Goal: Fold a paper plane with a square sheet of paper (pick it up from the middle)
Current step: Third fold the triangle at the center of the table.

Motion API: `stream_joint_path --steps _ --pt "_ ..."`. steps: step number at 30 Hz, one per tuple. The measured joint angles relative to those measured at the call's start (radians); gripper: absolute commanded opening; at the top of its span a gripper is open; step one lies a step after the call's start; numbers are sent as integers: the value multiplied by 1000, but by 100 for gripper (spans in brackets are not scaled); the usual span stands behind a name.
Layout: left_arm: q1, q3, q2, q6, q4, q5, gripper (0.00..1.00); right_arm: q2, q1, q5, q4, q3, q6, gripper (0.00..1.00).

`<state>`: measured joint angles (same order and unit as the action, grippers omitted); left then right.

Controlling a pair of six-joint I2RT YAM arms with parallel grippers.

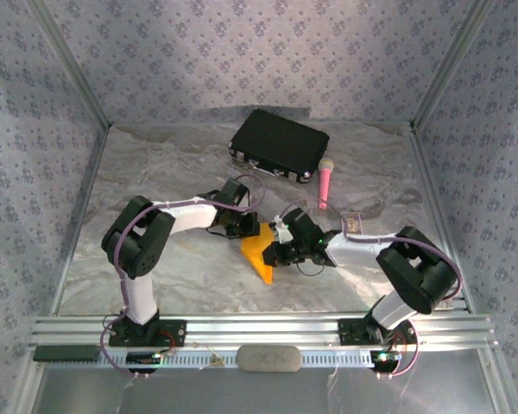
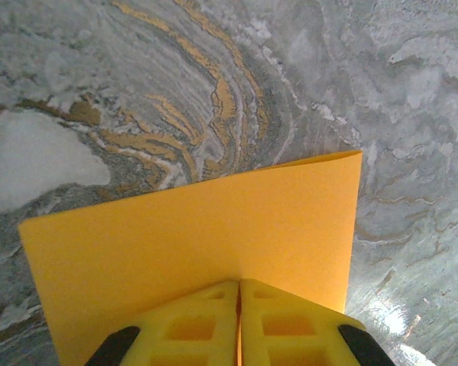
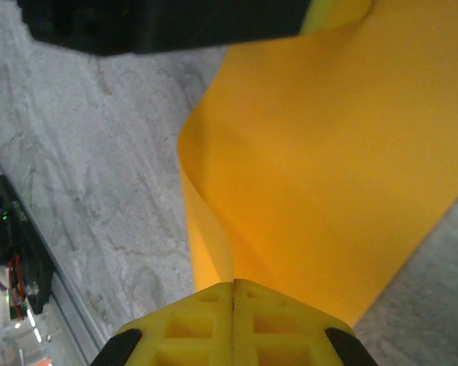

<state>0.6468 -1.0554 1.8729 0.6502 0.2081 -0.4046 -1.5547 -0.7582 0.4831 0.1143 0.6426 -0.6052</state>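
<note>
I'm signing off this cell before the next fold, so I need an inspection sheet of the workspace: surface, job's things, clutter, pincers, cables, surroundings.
Surface: marbled grey table; no spills seen.
Job's things: square sheet of paper, orange-yellow, bowed rather than flat, gripped from two sides.
Clutter: black case and pink microphone at the far side, apart from the paper.
Pincers: left pincer shut on the paper; right pincer shut on the paper.
Cables: purple cables run along both arms.
Surroundings: patterned walls on three sides; metal rail at the near edge.
</note>
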Motion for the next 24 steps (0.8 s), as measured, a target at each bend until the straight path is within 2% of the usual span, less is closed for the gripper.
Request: stream_joint_path --steps 7,24 --pt "0 -1 0 0 1 0 8 -35 3 -39 -87 67 29 1" --pt "0 -1 0 5 0 0 8 -80 3 -73 -127 91 38 1"
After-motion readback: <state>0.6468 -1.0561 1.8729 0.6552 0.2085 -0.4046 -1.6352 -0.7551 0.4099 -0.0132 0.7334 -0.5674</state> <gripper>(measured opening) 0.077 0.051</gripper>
